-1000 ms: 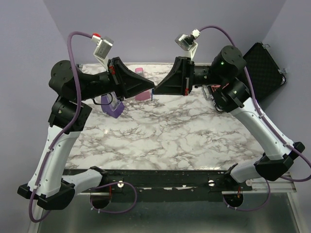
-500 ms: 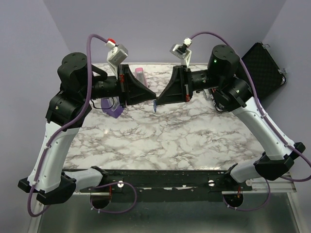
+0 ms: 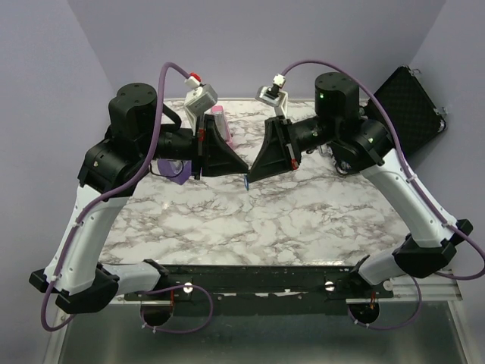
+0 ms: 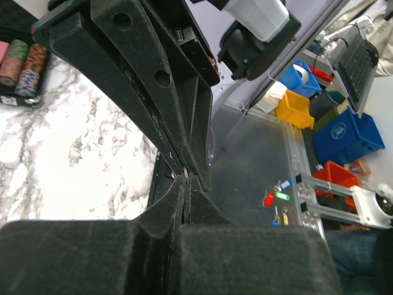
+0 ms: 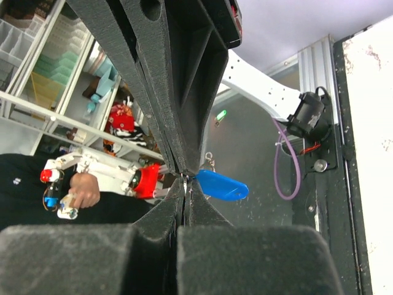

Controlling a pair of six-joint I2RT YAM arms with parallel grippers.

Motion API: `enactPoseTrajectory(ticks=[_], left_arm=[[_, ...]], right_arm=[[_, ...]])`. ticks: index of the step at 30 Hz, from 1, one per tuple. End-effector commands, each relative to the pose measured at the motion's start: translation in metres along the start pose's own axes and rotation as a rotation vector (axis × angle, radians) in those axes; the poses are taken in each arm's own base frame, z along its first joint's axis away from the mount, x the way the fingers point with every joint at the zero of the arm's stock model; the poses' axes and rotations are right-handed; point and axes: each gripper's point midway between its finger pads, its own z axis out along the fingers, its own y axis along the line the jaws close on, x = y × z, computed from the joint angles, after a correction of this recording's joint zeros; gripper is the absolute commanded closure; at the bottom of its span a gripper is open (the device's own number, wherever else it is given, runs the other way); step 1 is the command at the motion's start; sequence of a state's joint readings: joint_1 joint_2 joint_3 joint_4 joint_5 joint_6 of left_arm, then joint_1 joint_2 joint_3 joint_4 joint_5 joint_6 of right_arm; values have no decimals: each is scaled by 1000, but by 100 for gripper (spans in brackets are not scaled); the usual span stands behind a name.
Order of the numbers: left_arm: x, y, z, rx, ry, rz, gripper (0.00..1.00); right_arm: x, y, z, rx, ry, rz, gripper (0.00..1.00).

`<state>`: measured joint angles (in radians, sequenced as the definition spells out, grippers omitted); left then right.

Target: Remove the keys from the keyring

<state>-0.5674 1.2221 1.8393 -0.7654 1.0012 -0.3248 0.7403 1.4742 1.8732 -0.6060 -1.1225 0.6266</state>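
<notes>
Two black grippers meet tip to tip above the far half of a marble-patterned table [image 3: 303, 220]: the left gripper [image 3: 241, 168] reaches in from the left and the right gripper [image 3: 253, 174] from the right, both with their jaws pressed fully together. The keys [image 3: 247, 182], a small bright-blue oblong, hang just under the point where the tips touch, lifted clear of the marble. From the right wrist, the blue keys [image 5: 222, 185] jut out sideways from the junction of the two sets of closed fingers, with a thin glint of metal between the tips. The left wrist view shows the same sliver of metal where the opposing tips meet, but not the blue piece. Which pair of fingers bears the keys cannot be told from any view. A pink wedge [image 3: 220, 125] lies on the table behind the left gripper, and a purple wedge [image 3: 176, 171] sits partly hidden under the left arm. A black case [image 3: 413, 102] stands open off the table's far right corner. A tray of striped chips [image 4: 21, 61] shows at the upper left of the left wrist view.
</notes>
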Motion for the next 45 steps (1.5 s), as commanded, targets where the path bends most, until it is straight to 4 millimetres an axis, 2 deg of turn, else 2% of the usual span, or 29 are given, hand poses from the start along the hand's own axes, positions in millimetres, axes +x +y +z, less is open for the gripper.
enactPoseTrajectory(ticks=[1,12,20,23,30,37,40,45], left_arm=[[11,-12,12,118,68,0,100],[16,-13,27,166,116,-12,100],[-7,5,31,25,78,6,100],[-16,10,26,-49,46,35,87],[-34,16,12,-150,-38,57,48],[-66,13,-21,-241,-253,66,19],[-72,13,-38,-251,-361,36,10],[-71,5,-49,-207,-417,31,5]], right_arm=[[7,-15,20,38,46,15,99],[10,-17,35,12,95,11,99],[4,-19,33,62,65,-22,99],[3,-19,29,91,50,-38,99],[0,-21,23,149,6,-69,99],[-10,-20,20,185,-63,-116,99],[-18,-19,19,194,-100,-135,99],[-31,-10,17,185,-169,-164,99]])
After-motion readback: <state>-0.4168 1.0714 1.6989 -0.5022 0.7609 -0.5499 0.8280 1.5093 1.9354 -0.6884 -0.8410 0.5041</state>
